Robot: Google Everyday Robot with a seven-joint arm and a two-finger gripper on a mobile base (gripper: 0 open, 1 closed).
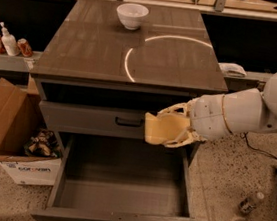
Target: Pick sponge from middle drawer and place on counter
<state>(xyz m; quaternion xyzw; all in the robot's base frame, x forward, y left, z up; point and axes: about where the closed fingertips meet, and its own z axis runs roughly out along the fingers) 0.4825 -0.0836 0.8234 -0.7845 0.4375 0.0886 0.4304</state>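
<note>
The pale yellow sponge point(160, 128) is held in my gripper point(174, 128), which is shut on it. The gripper hangs in the air above the right part of the open middle drawer point(117, 200), in front of the closed upper drawer front point(92, 119) and below the counter's edge. The drawer's grey floor is bare. The counter point(111, 48) is the glossy grey-brown top with a curved light reflection. My white arm point(249, 111) reaches in from the right.
A white bowl point(132, 16) stands at the back of the counter. An open cardboard box point(5, 126) sits on the floor at the left. Bottles and cans point(8, 43) stand on a left shelf. A small bottle point(251, 203) lies on the floor at the right.
</note>
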